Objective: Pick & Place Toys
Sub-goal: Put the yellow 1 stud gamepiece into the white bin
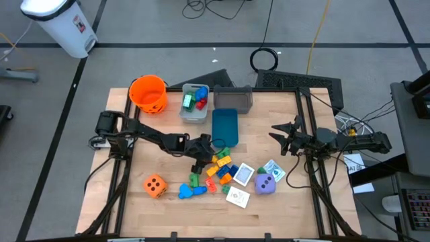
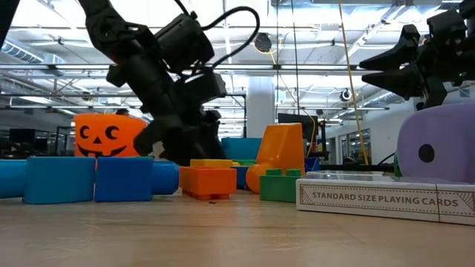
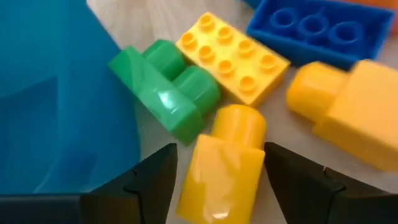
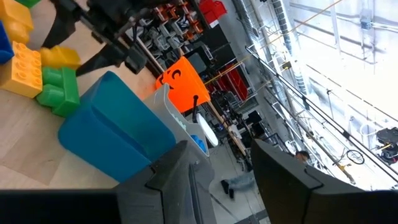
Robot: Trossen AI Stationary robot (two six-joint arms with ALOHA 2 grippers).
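Table (image 1: 134, 202): a wooden top carrying bins, a bucket and scattered toys.
Left arm (image 1: 144, 134): it reaches from the table's left edge toward the middle, and its gripper (image 1: 203, 153) is down at the near end of the blue bin.
Left gripper: in the left wrist view (image 3: 221, 180) its two dark fingers stand apart on either side of a yellow block (image 3: 224, 163). They do not press on the block.
Right arm (image 1: 349, 142): it waits over the table's right edge, and its gripper (image 1: 281, 134) is raised off the top, as the low view (image 2: 382, 67) shows.
Right gripper: its fingers are parted with nothing between them.
Blue bin (image 1: 225, 126): it lies at mid-table, and the blocks lie just beside its near end.
Grey bins: one (image 1: 195, 107) holds a few coloured blocks, and the other (image 1: 233, 98) sits to its right.
Bucket (image 1: 148, 94): orange with a pumpkin face, at the far left of the table.
Block pile (image 1: 222, 168): yellow, blue, orange and green blocks in a loose cluster at the centre.
Green block (image 3: 165, 87): it touches the yellow block between the fingers.
Orange die (image 1: 155, 185): near left, well apart from the pile.
Purple die (image 1: 265, 184): near right, beside the cards.
Cards (image 1: 243, 175): flat squares lying around the purple die.
Blue piece (image 1: 189, 191): near the table's front, between the orange die and the cards.
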